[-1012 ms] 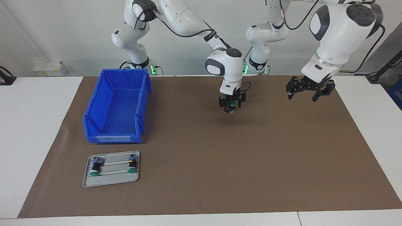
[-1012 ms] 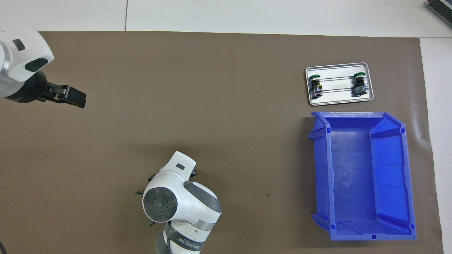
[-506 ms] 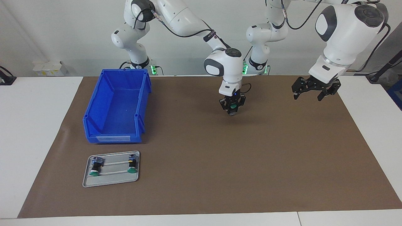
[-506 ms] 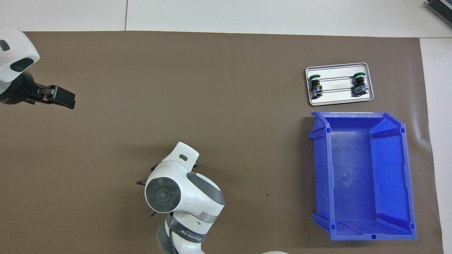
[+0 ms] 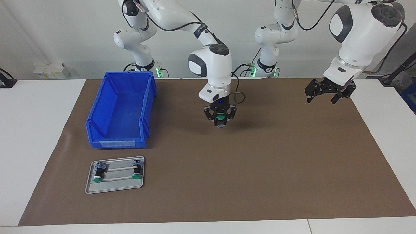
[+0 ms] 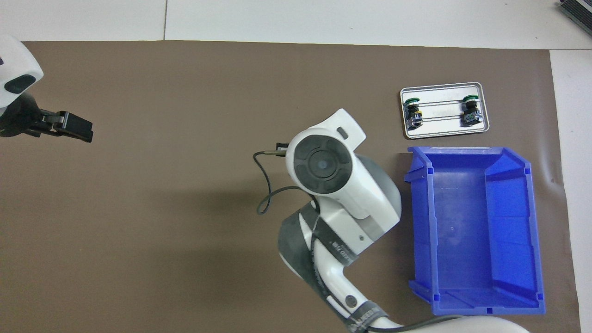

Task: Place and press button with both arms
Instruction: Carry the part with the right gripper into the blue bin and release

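Observation:
My right gripper (image 5: 220, 121) hangs well above the brown mat (image 5: 260, 169), beside the blue bin, shut on the button (image 5: 221, 117), whose green cap shows between the fingers. In the overhead view the right arm's wrist (image 6: 323, 162) hides that gripper and the button. My left gripper (image 5: 327, 92) is open and empty, up in the air over the mat's edge at the left arm's end of the table; it also shows in the overhead view (image 6: 69, 129).
An empty blue bin (image 5: 97, 110) (image 6: 418, 222) stands at the right arm's end. Farther from the robots than the bin lies a grey tray (image 5: 117, 188) (image 6: 444, 132) with two green-capped switches (image 5: 97, 178) (image 5: 136, 176) on it.
My right arm has swung toward the bin and out from the robots, carrying the button. My left gripper has drifted a little toward the left arm's end of the table.

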Robot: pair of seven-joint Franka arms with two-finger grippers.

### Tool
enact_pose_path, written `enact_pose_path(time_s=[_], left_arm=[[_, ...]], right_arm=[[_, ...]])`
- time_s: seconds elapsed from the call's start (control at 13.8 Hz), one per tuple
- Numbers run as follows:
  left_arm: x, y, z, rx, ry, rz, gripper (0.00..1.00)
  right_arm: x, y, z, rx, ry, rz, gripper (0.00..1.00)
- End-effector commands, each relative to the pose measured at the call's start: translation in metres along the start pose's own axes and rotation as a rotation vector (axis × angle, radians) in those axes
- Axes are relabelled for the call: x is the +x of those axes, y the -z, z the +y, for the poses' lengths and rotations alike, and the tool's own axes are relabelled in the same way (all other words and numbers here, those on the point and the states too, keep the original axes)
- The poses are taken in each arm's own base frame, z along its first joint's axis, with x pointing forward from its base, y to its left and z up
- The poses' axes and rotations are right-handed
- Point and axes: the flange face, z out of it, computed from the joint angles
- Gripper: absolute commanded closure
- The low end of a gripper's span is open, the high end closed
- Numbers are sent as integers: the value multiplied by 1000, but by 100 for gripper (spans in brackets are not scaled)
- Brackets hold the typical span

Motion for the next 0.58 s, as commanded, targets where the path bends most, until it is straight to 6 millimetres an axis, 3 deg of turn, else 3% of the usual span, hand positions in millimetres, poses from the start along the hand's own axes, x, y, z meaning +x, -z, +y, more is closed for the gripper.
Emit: enact_pose_path(time_s=[0.0, 0.14, 0.29, 0.51], left_arm=[[-10, 1, -1, 21, -2, -1, 0], [-9, 0, -1, 21, -2, -2, 0], [-10, 1, -1, 21, -2, -1, 0], [-10, 1, -1, 21, -2, -1, 0]], right_arm=[[29, 19, 80, -49, 8, -4, 100], [48, 31, 157, -62, 51, -20, 100], [50, 32, 233, -44, 121, -79, 100], [41, 10, 302, -14, 139, -101, 100]])
